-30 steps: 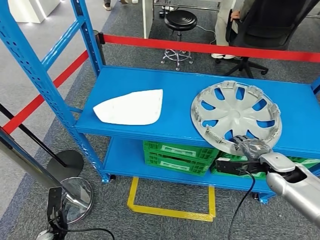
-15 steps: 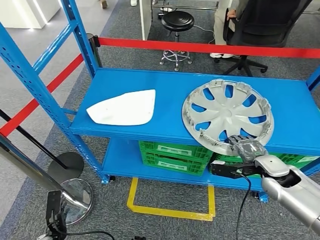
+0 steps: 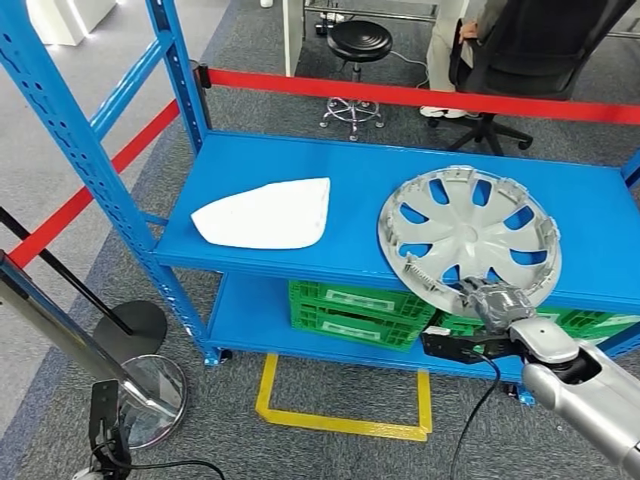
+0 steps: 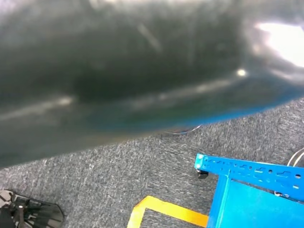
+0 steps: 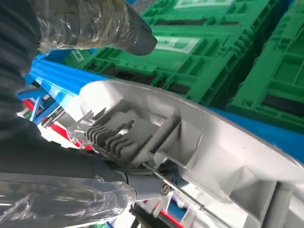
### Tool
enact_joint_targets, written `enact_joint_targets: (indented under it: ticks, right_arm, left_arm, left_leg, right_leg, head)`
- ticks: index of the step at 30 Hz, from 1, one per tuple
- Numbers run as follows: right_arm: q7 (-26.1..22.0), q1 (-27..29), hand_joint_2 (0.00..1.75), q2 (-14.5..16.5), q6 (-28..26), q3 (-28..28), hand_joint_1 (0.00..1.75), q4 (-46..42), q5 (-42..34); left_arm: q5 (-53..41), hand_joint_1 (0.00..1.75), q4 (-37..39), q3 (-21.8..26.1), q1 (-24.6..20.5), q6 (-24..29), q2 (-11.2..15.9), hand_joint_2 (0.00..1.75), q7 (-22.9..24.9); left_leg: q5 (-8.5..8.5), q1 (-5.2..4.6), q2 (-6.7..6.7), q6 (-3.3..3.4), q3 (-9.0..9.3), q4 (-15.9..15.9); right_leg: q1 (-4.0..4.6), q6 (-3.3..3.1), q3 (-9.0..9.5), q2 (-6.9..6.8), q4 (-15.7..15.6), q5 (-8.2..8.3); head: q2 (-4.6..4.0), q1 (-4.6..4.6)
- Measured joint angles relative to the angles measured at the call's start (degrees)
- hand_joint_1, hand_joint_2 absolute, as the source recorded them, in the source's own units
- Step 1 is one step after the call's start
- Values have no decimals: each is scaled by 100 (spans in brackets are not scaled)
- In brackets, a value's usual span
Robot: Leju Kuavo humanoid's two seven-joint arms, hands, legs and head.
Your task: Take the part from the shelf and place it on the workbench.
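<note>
A silver hubcap (image 3: pixel 469 235) lies on the right of the blue shelf (image 3: pixel 355 190), its near rim overhanging the front edge. My right hand (image 3: pixel 498 300) is open around that near rim. In the right wrist view the plastic-wrapped thumb (image 5: pixel 97 21) lies on one side of the hubcap's rim (image 5: pixel 215 147) and the fingers (image 5: pixel 71 190) on the other. A flat white part (image 3: pixel 264 214) rests on the shelf's left half, well away from the hand.
Green crates (image 3: pixel 355 312) sit on the lower shelf under the hubcap. Blue uprights (image 3: pixel 83 150) frame the left side. Red barrier tape (image 3: pixel 423 97) runs behind, with a stool (image 3: pixel 361 42) and a seated person beyond. A stanchion base (image 3: pixel 151 395) and yellow floor marking (image 3: pixel 340 420) lie below.
The view swayed left and back, so the whole scene shifted. My right hand stays on the hubcap's near rim; the white part keeps its place on the shelf, but the hubcap has shifted slightly toward the front edge.
</note>
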Motion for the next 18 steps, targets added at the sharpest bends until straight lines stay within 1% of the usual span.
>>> enact_joint_targets:
  ticks: [1,2,3,4,6,7,8,9,10,11,12,13,14,15,16,17,18]
  right_arm:
    - [0,-5,175,0,-14,-15,136,-12,24]
    - [0,-13,175,0,-28,-33,136,-22,43]
    - [0,-19,175,0,-38,-50,136,-34,57]
    - [0,-24,175,0,-42,-69,136,-48,67]
    - [0,-33,175,0,-44,-104,136,-77,71]
    - [-1,-38,175,2,-44,-117,136,-93,71]
    - [-1,-42,175,3,-44,-128,137,-106,73]
    - [-2,-43,175,5,-44,-135,138,-116,74]
    - [-2,-37,175,8,-44,-140,140,-126,76]
    - [-2,-29,175,9,-44,-143,144,-129,79]
    - [-2,-17,175,11,-44,-144,147,-132,79]
    - [-1,-4,175,13,-44,-144,150,-135,80]
    - [-1,5,175,13,-41,-144,154,-136,79]
    - [1,18,175,13,-37,-143,159,-136,80]
    - [2,30,175,13,-32,-143,164,-135,81]
    - [4,40,175,12,-28,-144,169,-134,81]
    - [8,49,175,11,-30,-145,172,-134,84]
  left_arm:
    - [-1,0,1,8,-1,0,-3,0,0]
    - [-1,0,1,13,-3,0,-8,0,-1]
    - [-2,0,1,17,-5,0,-12,0,-2]
    - [-2,0,1,24,-6,0,-16,0,-3]
    - [-4,0,3,34,-5,0,-20,0,-6]
    - [-6,0,4,37,-3,1,-21,0,-7]
    - [-8,0,6,38,-2,1,-20,0,-8]
    - [-9,0,7,38,-4,2,-16,0,-9]
    - [-10,0,7,40,-4,3,-12,0,-10]
    - [-10,0,8,42,-2,4,-8,0,-11]
    - [-10,0,10,44,3,5,-7,0,-11]
    - [-12,0,14,45,10,6,-5,0,-11]
    - [-14,0,17,45,15,7,-3,0,-11]
    - [-15,0,19,45,17,7,-1,0,-11]
    - [-17,0,20,45,17,7,3,0,-12]
    - [-17,0,20,45,14,7,4,0,-13]
    - [-18,0,21,45,9,7,4,0,-13]
  left_leg:
    - [-2,-3,-1,-3,11,0]
    - [-8,-13,-3,-13,15,4]
    - [-7,-19,-5,-32,10,8]
    - [-4,-21,-7,-57,2,10]
    - [11,-14,-9,-127,2,-3]
    - [-3,-8,-7,-159,7,6]
    - [-62,-6,-4,-189,-12,70]
    - [-182,-5,-2,-215,-81,238]
    - [-353,3,1,-237,-210,527]
    - [-539,9,1,-259,-377,891]
    - [-677,16,1,-279,-534,1228]
    - [-723,23,2,-296,-632,1439]
    - [-660,29,2,-310,-638,1456]
    - [-497,39,3,-322,-538,1253]
    - [-292,53,4,-336,-369,915]
    - [-141,61,3,-348,-191,554]
    - [-49,67,-1,-332,-57,264]
  right_leg:
    - [4,-31,209,0,-410,198]
    - [14,-61,411,-2,-797,327]
    - [25,-83,561,-3,-1071,396]
    - [39,-99,640,-2,-1211,407]
    - [55,-127,677,-1,-1261,405]
    - [49,-152,698,-5,-1293,425]
    - [37,-184,725,-13,-1333,448]
    - [22,-214,749,-21,-1372,471]
    - [14,-231,760,-30,-1390,483]
    - [11,-244,758,-34,-1395,487]
    - [11,-248,755,-36,-1394,487]
    - [9,-248,753,-37,-1393,486]
    - [5,-246,754,-37,-1391,485]
    - [-2,-237,756,-37,-1385,482]
    - [-10,-219,755,-37,-1370,473]
    - [-5,-189,740,-33,-1338,458]
    - [1,-154,713,-27,-1301,444]
  head:
    - [0,1]
    - [1,-1]
    - [1,-4]
    - [0,-6]
    - [1,-8]
    - [1,-9]
    - [1,-19]
    - [1,-28]
    - [0,-40]
    - [-1,-46]
    - [-1,-47]
    - [-1,-47]
    - [-1,-45]
    - [0,-45]
    - [1,-45]
    - [1,-50]
    - [1,-53]
